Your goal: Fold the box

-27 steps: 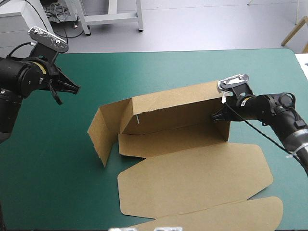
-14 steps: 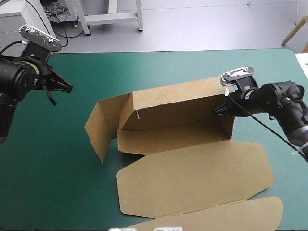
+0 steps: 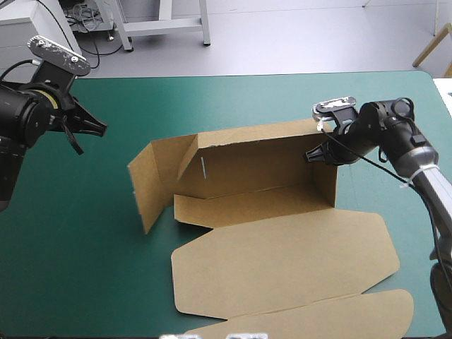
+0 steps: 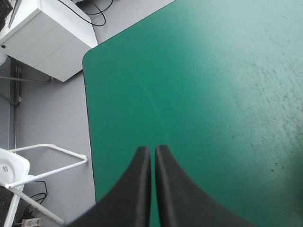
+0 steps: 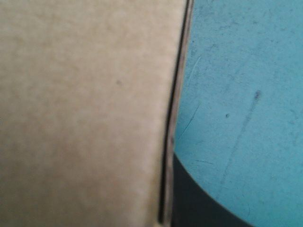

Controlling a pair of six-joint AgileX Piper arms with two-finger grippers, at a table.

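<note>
The brown box (image 3: 282, 261) lies in the middle of the table, its big lid panel flat toward the near edge. Its long back wall (image 3: 261, 159) stands raised and a left end flap (image 3: 152, 183) stands out at an angle. My right gripper (image 3: 315, 154) sits at the top right corner, shut on the right end wall (image 3: 326, 180). In the right wrist view the board (image 5: 85, 109) fills one side, with one black finger (image 5: 199, 203) beside its edge; the other finger is hidden. My left gripper (image 3: 99, 128) hangs shut over the far left of the table, holding nothing (image 4: 153, 150).
Bare teal-green cover (image 3: 78, 247) lies left of the box and behind it up to the far edge. A second curved lid flap (image 3: 339, 318) reaches the near edge. The table's far left corner (image 4: 87, 56) shows under my left gripper.
My right gripper has barely moved at the box's right end, and the back wall stands more upright. My left arm rose slightly toward the far left, then held still.
</note>
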